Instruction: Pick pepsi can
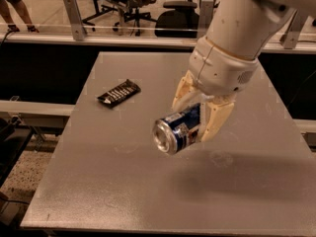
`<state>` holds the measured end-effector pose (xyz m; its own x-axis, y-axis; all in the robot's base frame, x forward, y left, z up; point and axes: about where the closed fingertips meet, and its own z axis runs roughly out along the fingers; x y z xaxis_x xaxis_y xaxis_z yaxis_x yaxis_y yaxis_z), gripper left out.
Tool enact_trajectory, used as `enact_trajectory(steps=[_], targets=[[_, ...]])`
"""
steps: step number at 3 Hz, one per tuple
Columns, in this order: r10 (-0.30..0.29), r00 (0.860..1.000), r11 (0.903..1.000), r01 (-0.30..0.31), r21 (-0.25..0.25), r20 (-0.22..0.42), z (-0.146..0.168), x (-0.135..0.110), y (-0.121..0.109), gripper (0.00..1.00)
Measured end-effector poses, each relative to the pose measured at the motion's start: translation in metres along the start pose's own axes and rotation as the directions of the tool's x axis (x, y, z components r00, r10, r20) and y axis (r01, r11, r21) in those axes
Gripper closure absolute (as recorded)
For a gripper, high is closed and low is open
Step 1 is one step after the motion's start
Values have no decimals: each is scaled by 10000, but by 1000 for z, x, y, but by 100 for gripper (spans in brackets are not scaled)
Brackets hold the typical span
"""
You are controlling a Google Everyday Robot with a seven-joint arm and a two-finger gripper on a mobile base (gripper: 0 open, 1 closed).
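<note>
While my gripper (192, 122) clamps pepsi can (173, 132) sideways, clear above table (98, 181), pick looks done; only steady hold left. Snack wrapper (118, 93) lies apart.

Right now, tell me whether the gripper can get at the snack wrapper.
Probably not yet: the gripper, over the table, is shut on the can. The path to the wrapper looks open.

Dim, warm-tinted indoor light, mostly from overhead. Gripper (199, 116), clamped on pepsi can (177, 130) over mid-table (123, 196), throws a broad soft shadow to the lower right. Faint sheen on can's silver end. Floor beyond brighter; recess behind the table nearly black.
</note>
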<state>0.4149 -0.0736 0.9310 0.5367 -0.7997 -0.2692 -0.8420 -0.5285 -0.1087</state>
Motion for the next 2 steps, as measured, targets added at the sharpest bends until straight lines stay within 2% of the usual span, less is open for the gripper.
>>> enact_trajectory(steps=[1,2], targets=[[154,9994,9991,-166,391,318,-24,-5,-6,100],[402,9972,9923,-471,1143,624,-40,-11,-4,100]])
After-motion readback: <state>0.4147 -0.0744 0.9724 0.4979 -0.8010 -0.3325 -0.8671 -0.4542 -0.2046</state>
